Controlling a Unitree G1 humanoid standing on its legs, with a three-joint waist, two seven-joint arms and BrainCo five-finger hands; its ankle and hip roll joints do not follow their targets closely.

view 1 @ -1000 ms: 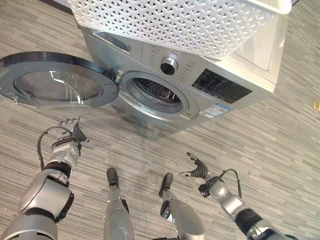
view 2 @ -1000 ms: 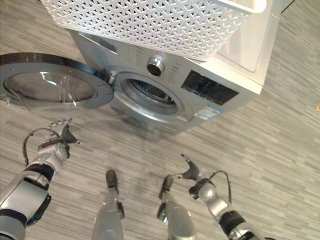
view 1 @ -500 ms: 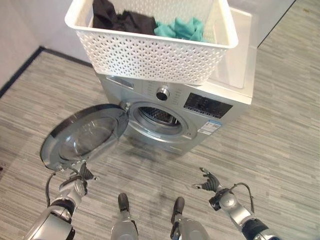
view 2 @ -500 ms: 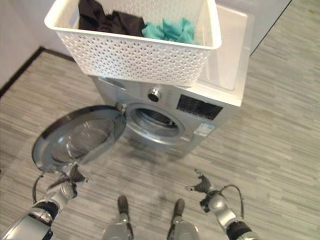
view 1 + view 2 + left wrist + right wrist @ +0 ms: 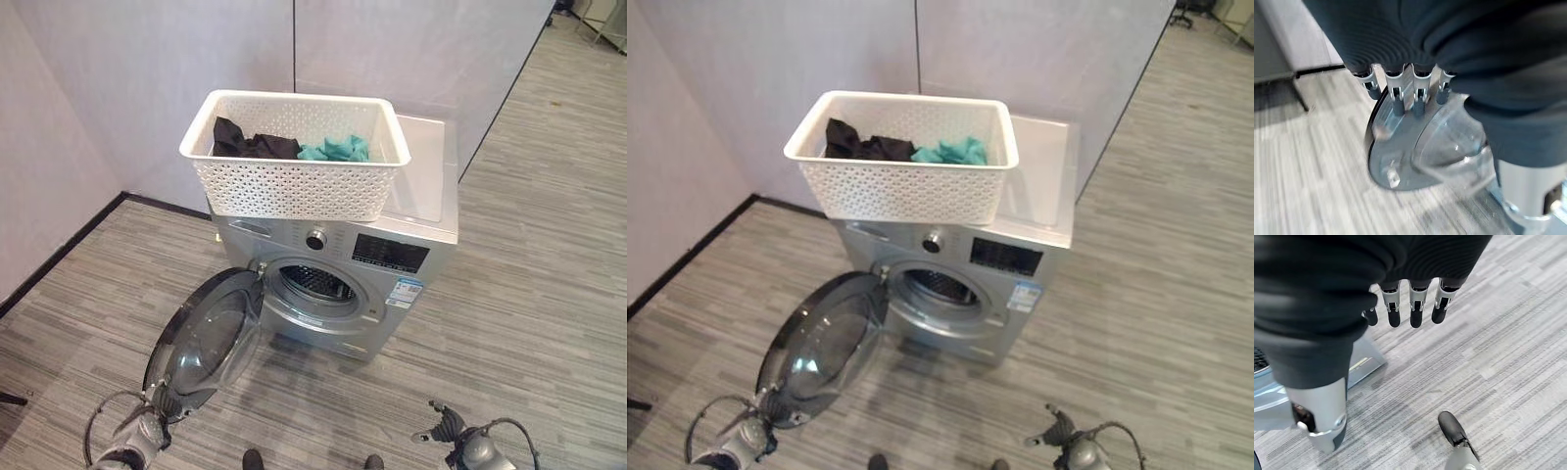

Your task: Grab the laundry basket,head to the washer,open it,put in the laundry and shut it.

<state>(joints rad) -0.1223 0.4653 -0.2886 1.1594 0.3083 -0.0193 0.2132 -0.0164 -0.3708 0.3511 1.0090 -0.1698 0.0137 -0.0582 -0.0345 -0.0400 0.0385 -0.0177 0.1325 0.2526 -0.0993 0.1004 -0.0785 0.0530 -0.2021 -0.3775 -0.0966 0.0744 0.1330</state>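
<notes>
A white perforated laundry basket (image 5: 294,186) stands on top of the silver front-loading washer (image 5: 392,257). In it lie black clothes (image 5: 250,145) and a teal garment (image 5: 335,149). The washer's round glass door (image 5: 206,338) is swung wide open to the left, baring the drum opening (image 5: 315,286). My left hand (image 5: 149,428) hangs low by the door's bottom rim, its fingers (image 5: 1405,93) straight and holding nothing, with the door (image 5: 1420,147) just past them. My right hand (image 5: 449,427) is low at the right over the floor, its fingers (image 5: 1410,308) relaxed and empty.
Grey walls (image 5: 147,78) stand behind and left of the washer, with a dark skirting strip (image 5: 59,257) along the floor. Striped grey plank floor (image 5: 529,294) stretches in front and to the right.
The camera has lifted, so the whole picture shifted: the basket's contents and the walls now show. Both hands sit lower in the view, still empty. Door stays open.
</notes>
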